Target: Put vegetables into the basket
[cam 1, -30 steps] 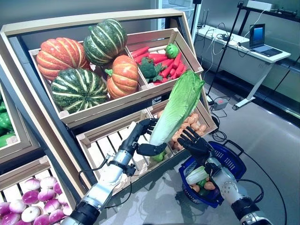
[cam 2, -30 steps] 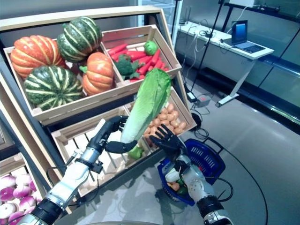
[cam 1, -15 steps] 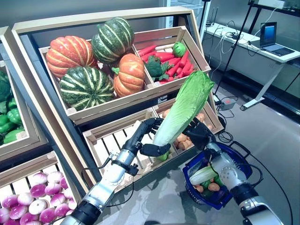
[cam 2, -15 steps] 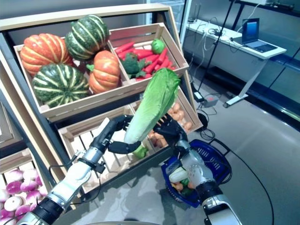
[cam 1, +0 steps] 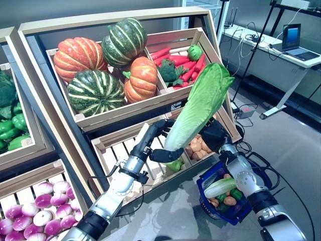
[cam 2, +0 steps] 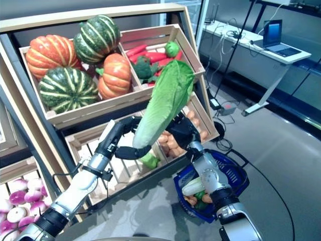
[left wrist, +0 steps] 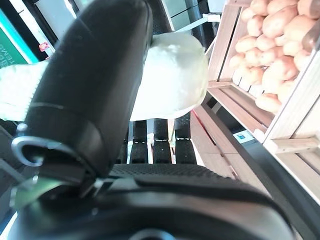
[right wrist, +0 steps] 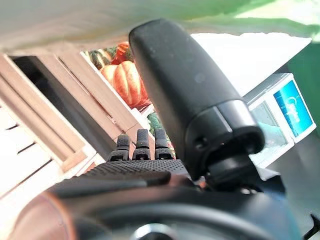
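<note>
A long napa cabbage (cam 1: 200, 108) stands tilted in front of the lower crates, leafy end up. My left hand (cam 1: 151, 138) is shut on its pale base (left wrist: 170, 75), thumb under it and fingers over it. My right hand (cam 1: 214, 136) is up against the far side of the cabbage's lower half, fingers (right wrist: 137, 145) straight and thumb close beside the leaves (right wrist: 150, 15). The blue basket (cam 2: 231, 164) sits on the floor below the right arm and holds a napa cabbage (cam 1: 219, 188), some potatoes and greens.
A slanted wooden rack holds pumpkins (cam 1: 100, 65), carrots and broccoli (cam 1: 180, 63), potatoes (cam 1: 199, 146) and a bare slatted crate (cam 1: 118, 150). Purple turnips (cam 1: 40, 216) and green peppers (cam 1: 10, 125) lie at the left. A desk with a laptop (cam 1: 293, 45) stands back right.
My right hand has risen from over the basket to the cabbage's far side. The left hand has carried the cabbage slightly up and right. The camera has shifted too.
</note>
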You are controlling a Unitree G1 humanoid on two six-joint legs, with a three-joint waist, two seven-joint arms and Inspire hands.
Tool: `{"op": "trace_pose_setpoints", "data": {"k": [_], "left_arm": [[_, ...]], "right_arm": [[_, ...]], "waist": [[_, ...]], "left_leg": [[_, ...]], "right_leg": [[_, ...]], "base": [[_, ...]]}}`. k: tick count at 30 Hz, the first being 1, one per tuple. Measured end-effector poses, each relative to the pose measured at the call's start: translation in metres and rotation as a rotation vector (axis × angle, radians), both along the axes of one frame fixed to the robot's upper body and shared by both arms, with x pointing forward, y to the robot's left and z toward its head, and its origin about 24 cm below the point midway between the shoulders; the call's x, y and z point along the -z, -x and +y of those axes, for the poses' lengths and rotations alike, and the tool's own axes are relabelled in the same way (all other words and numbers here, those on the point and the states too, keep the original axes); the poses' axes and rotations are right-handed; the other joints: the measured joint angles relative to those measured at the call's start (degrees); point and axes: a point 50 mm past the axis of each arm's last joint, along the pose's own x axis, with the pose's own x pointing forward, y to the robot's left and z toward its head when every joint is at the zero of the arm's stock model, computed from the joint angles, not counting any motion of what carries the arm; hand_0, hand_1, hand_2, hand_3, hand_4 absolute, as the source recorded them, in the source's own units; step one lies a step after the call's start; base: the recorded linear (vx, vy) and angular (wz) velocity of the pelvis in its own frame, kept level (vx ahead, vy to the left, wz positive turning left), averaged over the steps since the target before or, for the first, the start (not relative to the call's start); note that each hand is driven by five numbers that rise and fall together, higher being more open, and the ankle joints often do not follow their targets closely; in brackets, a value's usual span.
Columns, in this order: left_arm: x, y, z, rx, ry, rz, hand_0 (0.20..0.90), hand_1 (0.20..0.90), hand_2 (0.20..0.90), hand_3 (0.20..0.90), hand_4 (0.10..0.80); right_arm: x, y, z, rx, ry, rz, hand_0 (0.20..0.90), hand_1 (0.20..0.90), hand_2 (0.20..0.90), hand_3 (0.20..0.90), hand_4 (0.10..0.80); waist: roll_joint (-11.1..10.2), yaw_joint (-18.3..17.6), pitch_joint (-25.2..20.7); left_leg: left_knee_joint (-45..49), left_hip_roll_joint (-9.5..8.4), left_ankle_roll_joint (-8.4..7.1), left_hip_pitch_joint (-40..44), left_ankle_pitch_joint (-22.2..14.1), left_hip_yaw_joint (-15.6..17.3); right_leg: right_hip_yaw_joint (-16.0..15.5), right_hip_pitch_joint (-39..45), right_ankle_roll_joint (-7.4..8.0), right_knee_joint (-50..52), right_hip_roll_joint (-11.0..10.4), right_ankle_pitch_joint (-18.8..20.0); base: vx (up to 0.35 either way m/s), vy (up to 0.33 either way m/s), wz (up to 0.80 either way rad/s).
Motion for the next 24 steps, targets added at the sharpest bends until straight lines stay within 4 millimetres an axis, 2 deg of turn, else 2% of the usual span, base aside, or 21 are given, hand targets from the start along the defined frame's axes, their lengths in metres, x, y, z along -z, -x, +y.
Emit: {"op": "trace_pose_setpoints", "data": {"k": [6, 8, 11, 14, 16, 21, 24], "left_arm": [[0.001, 0.0, 0.0, -0.011, 0.0, 0.001, 0.3, 0.3, 0.3, 0.3, 0.4], [0.002, 0.0, 0.002, -0.012, -0.007, 0.006, 0.3, 0.3, 0.3, 0.3, 0.4], [0.003, 0.0, 0.005, -0.014, -0.028, 0.01, 0.3, 0.3, 0.3, 0.3, 0.4], [0.003, 0.0, 0.006, -0.021, -0.042, 0.01, 0.3, 0.3, 0.3, 0.3, 0.4], [0.004, 0.0, 0.007, -0.034, -0.051, 0.012, 0.3, 0.3, 0.3, 0.3, 0.4], [0.007, -0.002, 0.011, -0.092, -0.075, 0.031, 0.3, 0.3, 0.3, 0.3, 0.4], [0.008, -0.003, 0.013, -0.107, -0.081, 0.041, 0.3, 0.3, 0.3, 0.3, 0.4]], "right_arm": [[0.001, 0.001, 0.0, -0.025, 0.012, 0.02, 0.9, 0.9, 0.9, 0.9, 0.8], [-0.002, 0.0, -0.005, -0.033, 0.115, -0.005, 0.9, 0.9, 0.9, 0.9, 0.8], [-0.013, 0.0, -0.018, -0.032, 0.374, -0.079, 0.9, 0.9, 0.9, 0.9, 0.8], [-0.034, -0.002, -0.034, 0.082, 0.729, -0.21, 0.9, 0.9, 0.9, 0.9, 0.8], [-0.052, -0.001, -0.042, 0.172, 0.972, -0.323, 0.9, 0.9, 0.9, 0.9, 0.8], [-0.117, 0.013, -0.067, 0.441, 1.598, -0.751, 0.9, 0.9, 0.9, 0.9, 0.8], [-0.14, 0.02, -0.07, 0.562, 1.782, -0.955, 0.9, 0.9, 0.9, 0.9, 0.8]], "waist": [[0.0, -0.04, 0.0], [0.01, -0.09, -0.01], [-0.01, -0.62, -0.02], [0.0, -1.52, -0.01], [0.02, -2.0, 0.0], [0.12, -3.19, 0.07], [0.05, -4.4, 0.05]], "left_leg": [[0.0, 0.0, 0.02, -0.06, 0.05, -0.02], [0.0, 0.0, 0.03, -0.18, 0.07, 0.0], [0.01, -0.01, 0.04, -0.37, 0.1, 0.07], [0.01, -0.01, 0.04, -0.39, 0.09, 0.25], [0.01, -0.01, 0.04, -0.43, 0.09, 0.37], [0.0, -0.03, 0.05, -0.56, 0.08, 1.48], [-0.01, -0.01, 0.07, -0.41, 0.05, 1.69]], "right_leg": [[0.08, -0.05, 0.0, 0.0, 0.01, 0.0], [0.1, -0.17, -0.01, 0.0, 0.01, 0.0], [0.34, -0.48, -0.01, 0.01, 0.02, 0.01], [0.68, -0.66, -0.01, 0.01, 0.04, 0.01], [0.86, -0.8, 0.0, 0.01, 0.05, 0.01], [3.22, -1.74, 0.06, 0.01, 0.12, 0.13], [3.41, -1.76, 0.04, 0.0, 0.14, 0.15]], "base": [[0.0, 0.0, 0.0], [0.0, 0.0, 0.0], [-0.011, -0.001, -0.01], [-0.024, -0.004, -0.03], [-0.01, -0.001, -0.02], [-0.036, 0.002, -0.11], [-0.032, -0.004, -0.05]]}}
